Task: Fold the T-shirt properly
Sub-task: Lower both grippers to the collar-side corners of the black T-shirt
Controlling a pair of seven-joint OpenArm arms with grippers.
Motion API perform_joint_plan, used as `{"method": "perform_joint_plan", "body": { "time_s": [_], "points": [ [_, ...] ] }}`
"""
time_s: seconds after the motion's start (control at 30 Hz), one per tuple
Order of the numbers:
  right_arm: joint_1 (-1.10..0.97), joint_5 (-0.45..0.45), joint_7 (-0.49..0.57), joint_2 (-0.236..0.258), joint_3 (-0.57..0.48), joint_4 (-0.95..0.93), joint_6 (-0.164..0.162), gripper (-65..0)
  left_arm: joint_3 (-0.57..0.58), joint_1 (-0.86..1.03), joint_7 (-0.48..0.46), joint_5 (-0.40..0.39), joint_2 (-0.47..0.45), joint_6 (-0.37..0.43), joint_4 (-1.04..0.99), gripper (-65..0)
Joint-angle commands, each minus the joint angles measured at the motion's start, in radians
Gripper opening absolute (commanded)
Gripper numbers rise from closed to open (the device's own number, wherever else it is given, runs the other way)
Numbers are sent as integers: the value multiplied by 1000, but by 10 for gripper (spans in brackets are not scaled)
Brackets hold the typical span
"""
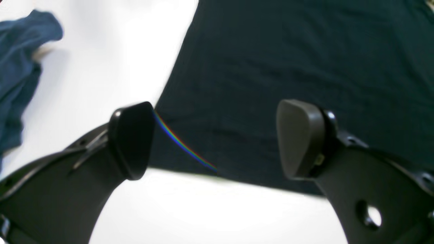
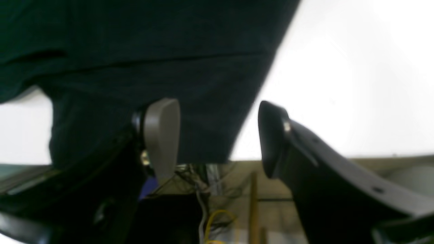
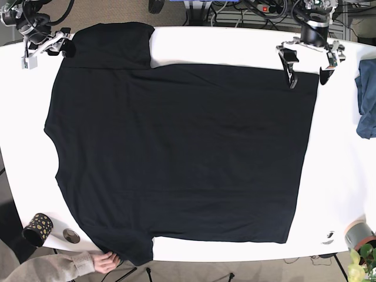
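Light was bright and even, seemingly from overhead. The white surface (image 3: pixel 335 176) glared in the base view and blew out to blank white in both wrist views. The black T-shirt (image 3: pixel 176 153) swallowed detail, showing only faint creases and almost no shadow at its edges. Both wrist pictures were soft with motion blur, the close fingers (image 1: pixel 130 140) smeared at their edges. A thin rainbow streak (image 1: pixel 184 145) of lens flare crossed the left wrist view. The blue cloth (image 1: pixel 17 74) there was blurred. The base view bowed slightly at its corners.
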Motion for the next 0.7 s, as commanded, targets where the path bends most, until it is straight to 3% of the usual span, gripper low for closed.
{"method": "perform_joint_plan", "body": {
  "time_s": [0.0, 0.13, 0.67],
  "points": [
    [14, 12, 10, 19, 9, -36, 6, -292, -4, -5, 40, -5, 1, -6, 16, -124],
    [18, 12, 10, 19, 6, -80, 6, -292, -10, -53, 100, -3, 2, -6, 16, -124],
    [17, 8, 17, 8, -65, -171, 6, -292, -8, -94, 103, -2, -4, -6, 15, -124]
  ]
}}
